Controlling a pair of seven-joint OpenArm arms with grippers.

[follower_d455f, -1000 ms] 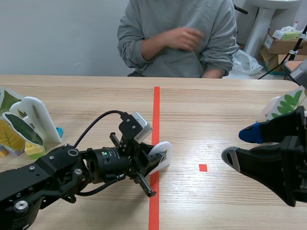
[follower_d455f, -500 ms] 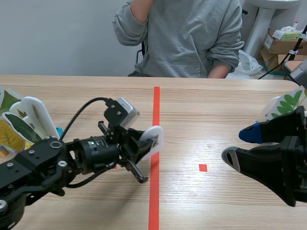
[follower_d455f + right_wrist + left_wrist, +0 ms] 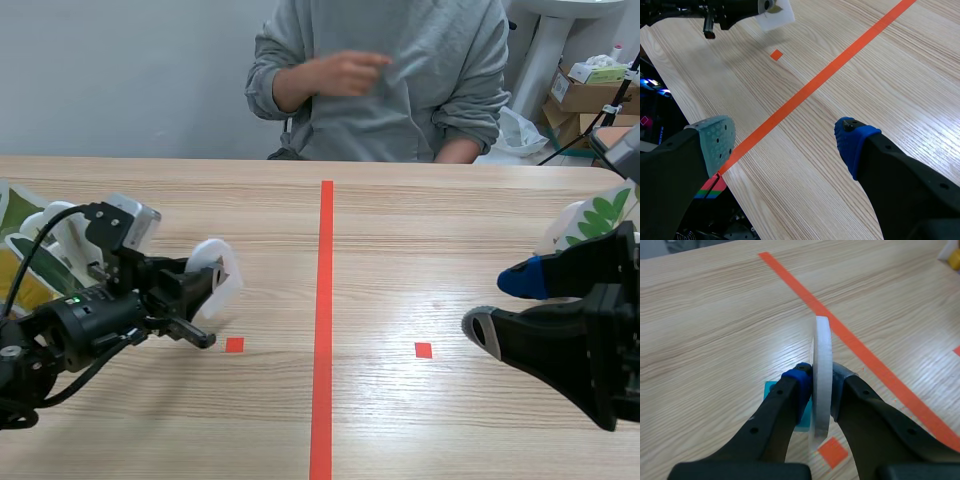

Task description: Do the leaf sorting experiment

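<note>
We see our left gripper (image 3: 820, 390) pinching a white card (image 3: 823, 347) upright above the table (image 3: 715, 315), while our right gripper (image 3: 785, 140) hangs spread wide

**Light wooden table** (image 3: 420, 230), viewed from the robot's side. 1 long orange-red tape line (image 3: 324, 300) runs down its middle. 1 small orange-red tape square (image 3: 234, 344) lies left of the line, and a second tape square (image 3: 423, 350) lies right of it. Far left of the line stands a cluster of white leaf-shaped cards printed with green and yellow leaves (image 3: 14, 215). Far right of the line stands 1 white card with a green fern leaf (image 3: 597, 218), its foot hidden.
</note>
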